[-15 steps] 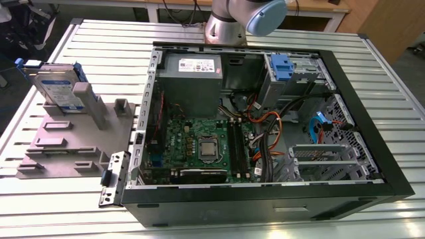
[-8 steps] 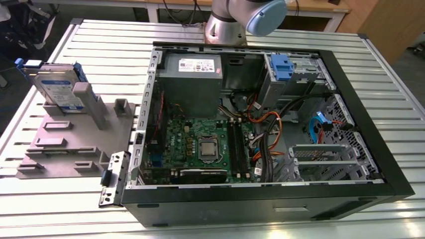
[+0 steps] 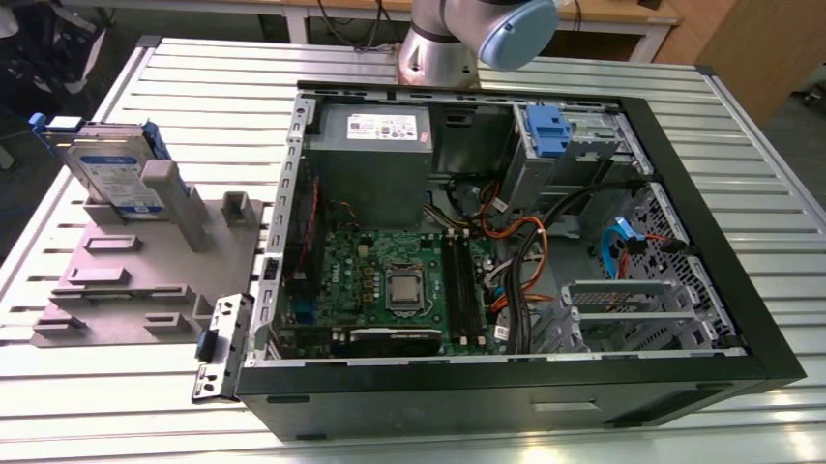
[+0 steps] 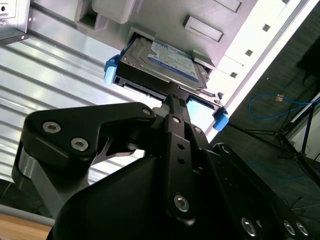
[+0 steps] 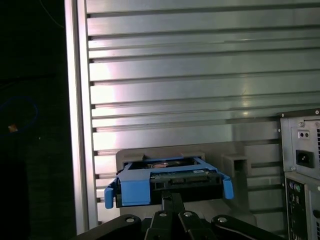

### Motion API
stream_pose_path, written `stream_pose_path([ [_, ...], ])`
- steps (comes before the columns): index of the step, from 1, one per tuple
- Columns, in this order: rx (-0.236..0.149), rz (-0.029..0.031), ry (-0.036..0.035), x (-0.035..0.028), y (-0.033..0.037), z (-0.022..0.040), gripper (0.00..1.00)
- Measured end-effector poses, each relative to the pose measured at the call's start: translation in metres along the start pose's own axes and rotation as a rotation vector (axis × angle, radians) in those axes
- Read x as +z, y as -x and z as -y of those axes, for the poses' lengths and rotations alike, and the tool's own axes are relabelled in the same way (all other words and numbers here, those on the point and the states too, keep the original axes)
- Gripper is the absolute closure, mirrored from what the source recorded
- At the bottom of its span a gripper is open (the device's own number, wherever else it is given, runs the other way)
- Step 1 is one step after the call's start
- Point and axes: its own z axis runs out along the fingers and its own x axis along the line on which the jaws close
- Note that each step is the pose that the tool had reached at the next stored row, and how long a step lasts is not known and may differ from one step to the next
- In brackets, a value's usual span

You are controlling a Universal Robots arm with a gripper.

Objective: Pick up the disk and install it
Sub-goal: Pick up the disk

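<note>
— Where do we see the disk?
— Upper left of the exterior view, upright in the grey fixture on the desk, beside the open computer case.
— Our gripper?
— Clenched, holding nothing, in the second wrist view.

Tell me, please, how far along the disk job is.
Nothing is done yet: the disk stands in its grey holder beside the case. The claw is shut, empty and aimed at the disk. Pickup and installation are both left.
</note>
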Motion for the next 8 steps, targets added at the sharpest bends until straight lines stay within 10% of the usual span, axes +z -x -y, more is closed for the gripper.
stream_pose_path([
  [8,0.000,0.0001,0.0001,-0.0021,0.0001,-0.0001,0.89],
])
